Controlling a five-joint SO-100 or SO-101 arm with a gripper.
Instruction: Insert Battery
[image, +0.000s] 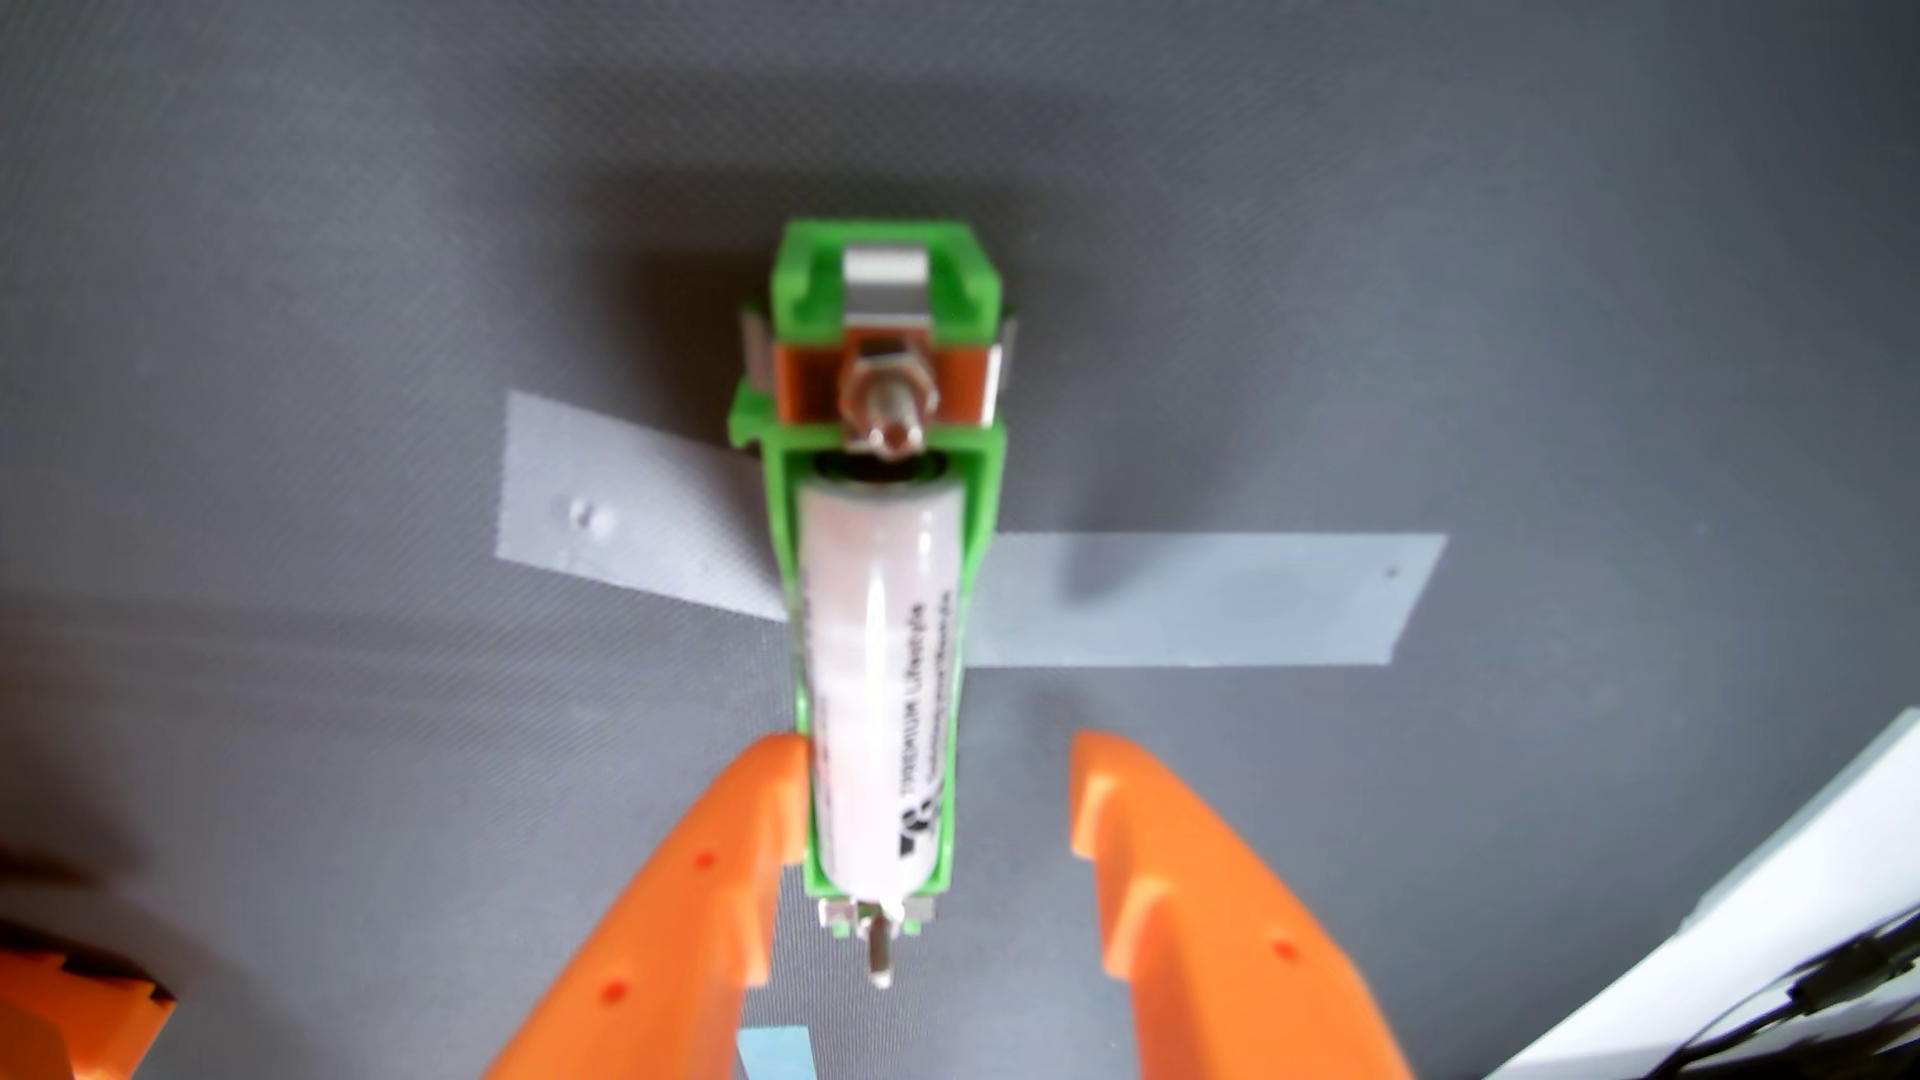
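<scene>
In the wrist view a white cylindrical battery with dark print lies lengthwise inside a green plastic holder. The holder has metal contacts and a bolt with a nut at its far end, and a small metal pin at its near end. It is fixed to the grey mat with strips of grey tape. My orange gripper is open. Its left finger touches or nearly touches the holder's near left side. Its right finger stands apart to the right. Nothing is between the fingers except the holder's near end.
The grey mat fills most of the view. A white object with black cables lies at the lower right corner. An orange part shows at the lower left corner. A small blue tape piece lies at the bottom edge.
</scene>
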